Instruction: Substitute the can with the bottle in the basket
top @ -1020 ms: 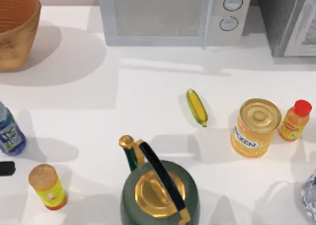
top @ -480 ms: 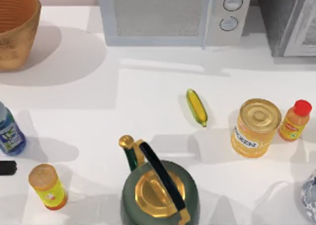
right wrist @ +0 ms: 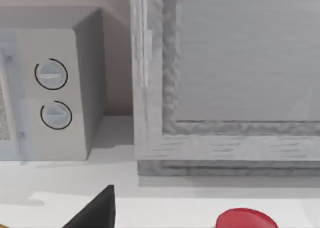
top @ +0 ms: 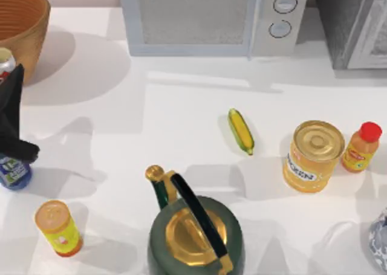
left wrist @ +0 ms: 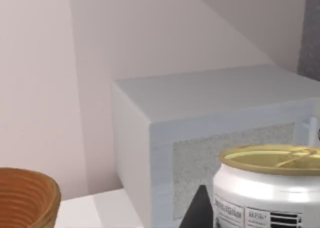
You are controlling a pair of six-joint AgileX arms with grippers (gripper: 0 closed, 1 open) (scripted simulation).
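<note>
At the table's left edge my left gripper (top: 8,75) is shut on the can (top: 5,60), a small white can with a pale tan top. It holds the can just in front of the basket (top: 24,21), outside the rim. In the left wrist view the can (left wrist: 267,190) is close, with one dark fingertip (left wrist: 199,210) beside it and the basket's rim (left wrist: 27,195) lower down. The bottle (top: 13,171) stands on the table under the left arm, its upper part hidden. One dark fingertip (right wrist: 97,212) of the right gripper appears in the right wrist view.
A green kettle with a gold lid (top: 195,229) stands front centre. A corn cob (top: 240,130), a big golden tin (top: 312,155) and a small orange bottle (top: 361,146) are to the right. A yellow-labelled cylinder (top: 58,228) is front left. A microwave (top: 211,18) lines the back.
My left arm has swung into the top view from the left edge, carrying the can, and now covers the bottle's top. The dark tip near the front left edge is gone.
</note>
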